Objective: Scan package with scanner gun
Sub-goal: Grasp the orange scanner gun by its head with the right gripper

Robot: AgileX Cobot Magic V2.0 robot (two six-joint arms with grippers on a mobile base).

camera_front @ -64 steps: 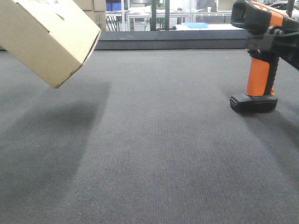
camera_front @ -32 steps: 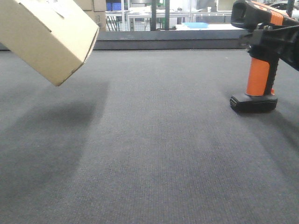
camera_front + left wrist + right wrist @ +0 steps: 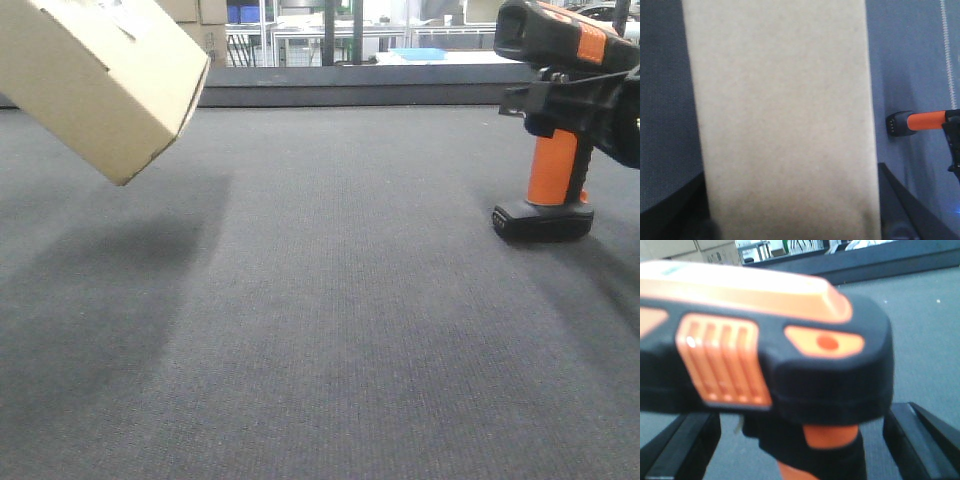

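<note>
Right wrist view: black-orange, pistol-shaped scanner gun [image 3: 790,365] is straddled by spread jaws of right gripper [image 3: 805,440]; left wrist view: smooth tan cardboard package [image 3: 780,110] is clamped by left gripper [image 3: 790,212].

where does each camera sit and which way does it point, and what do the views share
Front view: low over the mat, facing forward toward shelving; box tilted off the mat upper left, scanner standing right, right fingers at its neck.
Left wrist view: looks along the box, left fingers flanking it.
Right wrist view: close behind the scanner's head, right fingers either side, gaps visible.
Shared: scanner in all three; box in front and left wrist views.
</note>
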